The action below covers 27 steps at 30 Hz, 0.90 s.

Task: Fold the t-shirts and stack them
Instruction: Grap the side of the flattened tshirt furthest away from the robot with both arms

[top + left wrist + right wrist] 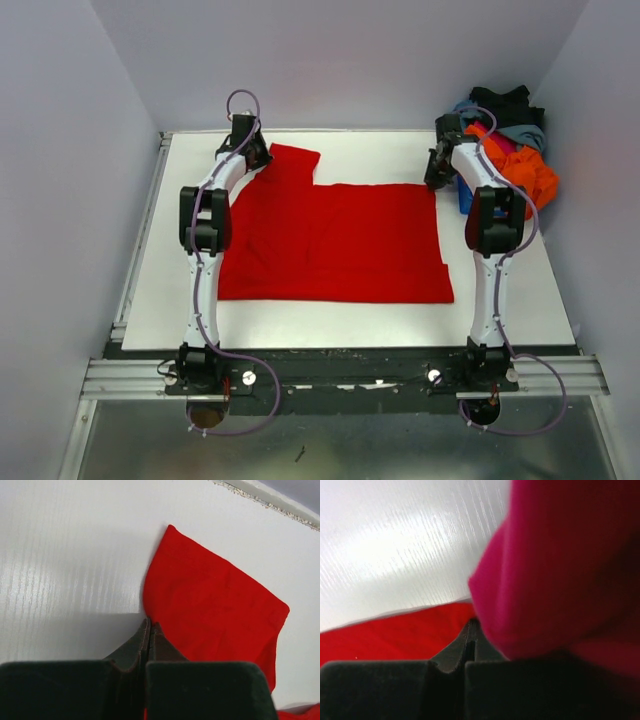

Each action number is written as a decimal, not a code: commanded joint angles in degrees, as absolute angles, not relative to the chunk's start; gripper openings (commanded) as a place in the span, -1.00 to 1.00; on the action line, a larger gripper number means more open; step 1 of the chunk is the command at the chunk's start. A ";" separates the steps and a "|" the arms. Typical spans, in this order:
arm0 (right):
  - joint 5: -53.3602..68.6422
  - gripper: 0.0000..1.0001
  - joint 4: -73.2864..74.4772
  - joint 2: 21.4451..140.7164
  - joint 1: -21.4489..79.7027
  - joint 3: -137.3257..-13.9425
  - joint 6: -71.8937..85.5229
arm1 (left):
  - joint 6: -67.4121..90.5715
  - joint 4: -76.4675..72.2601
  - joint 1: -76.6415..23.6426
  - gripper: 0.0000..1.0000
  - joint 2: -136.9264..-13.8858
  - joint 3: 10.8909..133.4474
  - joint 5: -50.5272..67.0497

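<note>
Red t-shirt [335,245] lies flat on the table [350,320]. My left gripper [260,160] is clamped on its far-left sleeve edge. The right gripper [437,178] is closed at the far-right corner, can't tell if it's got cloth. Magenta shirt [560,565] sags right beside it, so I reckon a lift could drag that along.

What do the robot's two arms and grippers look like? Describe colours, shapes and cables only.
Both the left arm and right arm have smooth white links joined by chunky black joint housings, on black bases. A thin purplish cable loops along each. The left gripper and right gripper are matte black, their fingers tapering to wedge tips.
</note>
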<state>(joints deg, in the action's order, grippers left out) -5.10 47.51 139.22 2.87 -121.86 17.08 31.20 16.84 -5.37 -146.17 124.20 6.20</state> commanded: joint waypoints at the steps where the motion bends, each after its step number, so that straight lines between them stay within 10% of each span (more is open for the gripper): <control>1: -6.15 -0.99 43.16 133.52 2.29 -115.85 16.96 | 29.71 16.26 -5.80 -1.00 -141.95 123.14 5.36; 14: -7.82 -0.19 51.57 141.66 2.46 -128.73 14.24 | 28.74 16.17 -5.98 -1.00 -141.24 122.87 4.66; 27: -7.12 -0.18 57.66 147.66 0.62 -134.39 12.04 | 28.56 16.08 -6.15 -1.00 -140.62 121.82 5.01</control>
<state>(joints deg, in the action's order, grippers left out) -6.37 54.41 147.11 1.37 -136.16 14.00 29.36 16.36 -5.87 -143.46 122.87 5.80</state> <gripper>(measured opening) 0.415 0.009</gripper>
